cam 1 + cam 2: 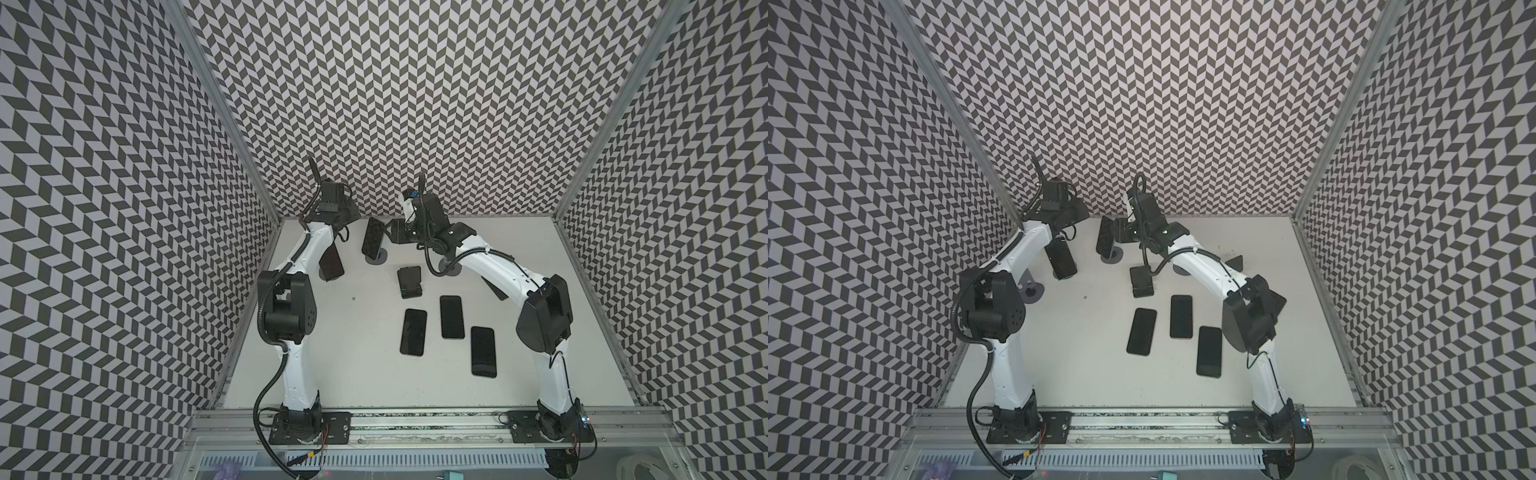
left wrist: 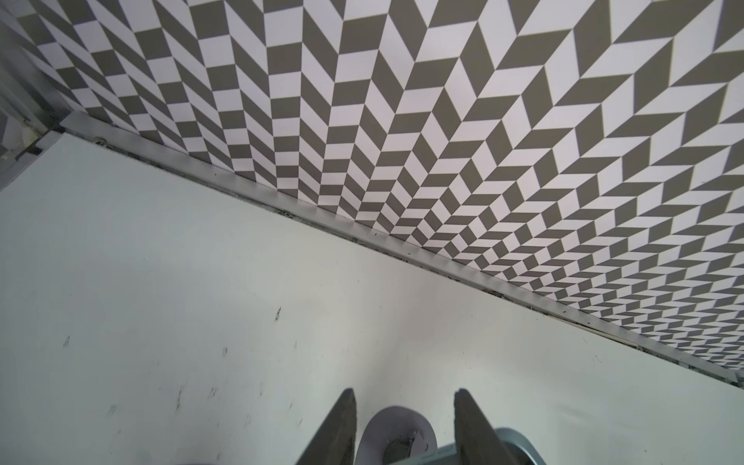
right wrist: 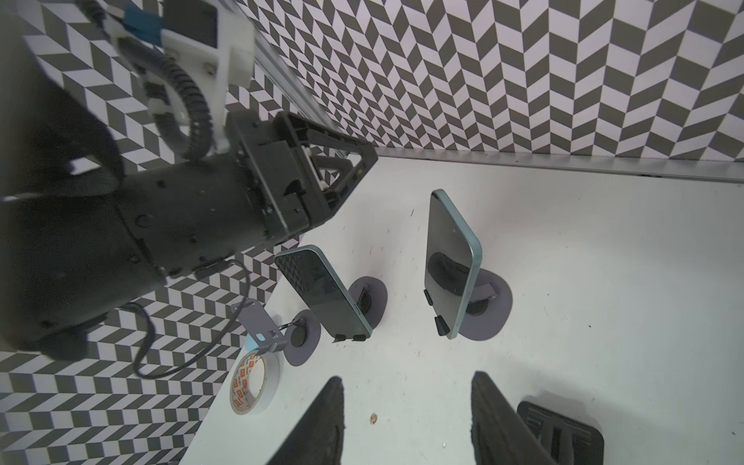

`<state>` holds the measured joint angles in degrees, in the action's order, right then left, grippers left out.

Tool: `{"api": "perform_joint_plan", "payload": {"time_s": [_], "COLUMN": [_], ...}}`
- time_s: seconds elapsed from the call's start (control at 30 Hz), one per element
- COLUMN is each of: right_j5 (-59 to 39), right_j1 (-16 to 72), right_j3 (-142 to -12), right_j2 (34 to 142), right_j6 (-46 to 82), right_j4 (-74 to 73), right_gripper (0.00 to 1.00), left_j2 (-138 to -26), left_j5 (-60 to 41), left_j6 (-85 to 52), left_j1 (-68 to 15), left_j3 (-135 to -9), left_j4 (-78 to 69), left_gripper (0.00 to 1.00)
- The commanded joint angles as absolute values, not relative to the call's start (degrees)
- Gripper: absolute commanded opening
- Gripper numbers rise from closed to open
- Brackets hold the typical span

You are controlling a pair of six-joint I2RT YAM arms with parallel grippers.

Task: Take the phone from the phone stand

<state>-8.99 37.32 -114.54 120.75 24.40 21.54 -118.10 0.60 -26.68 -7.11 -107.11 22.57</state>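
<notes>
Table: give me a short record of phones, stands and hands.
propped phones: two, on stands
flat phones: three, mid-table
empty: grey stand by tape; black stand
right hand: open, empty
left hand: near one propped phone; grip unclear

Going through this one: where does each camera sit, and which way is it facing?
Both top views: high above the front edge, looking down over the table toward the back wall; the whole left arm and right arm show.
Left wrist: on the left arm, facing table and back wall; left hand fingers apart, framing a grey stand base.
Right wrist: on the right arm, facing sideways at two propped phones and the left hand; right hand fingers show.
Shared: those phones appear in both top views.
</notes>
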Motion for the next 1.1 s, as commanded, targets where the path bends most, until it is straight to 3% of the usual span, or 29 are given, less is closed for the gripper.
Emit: {"api": "perform_joint_plan", "payload": {"time_s": [0.0,0.27,0.57,0.6,1.07], "right_j5": [-11.9,-15.1,-15.7,-15.7,-16.9], "right_j1": [36.3,37.2,38.1,38.1,38.8], "right_j3": [-118.0,-119.6,-121.7,-121.6,-116.6], "right_j2": [123.0,125.0,126.6,126.4,122.4], "right_j6": [26.6,24.3,24.8,24.9,25.6], "right_j4": [17.1,15.6,16.5,16.8,18.3], "right_gripper": [0.48,0.47,0.48,0.48,0.49], "left_j2": [-119.8,-118.9,-113.1,-112.4,-105.0], "left_j5": [-3.2,-2.6,12.9,14.1,23.2], "left_j6": [-23.1,-23.3,-24.5,-24.3,-31.5], "left_j1": [-5.9,-3.3,-5.5,-5.8,-7.3], "left_j3": [-111.4,-112.5,-111.0,-110.2,-101.8], "left_j4": [23.2,23.7,30.4,31.3,43.2], "left_gripper": [0.42,0.48,0.87,1.00,1.00]}}
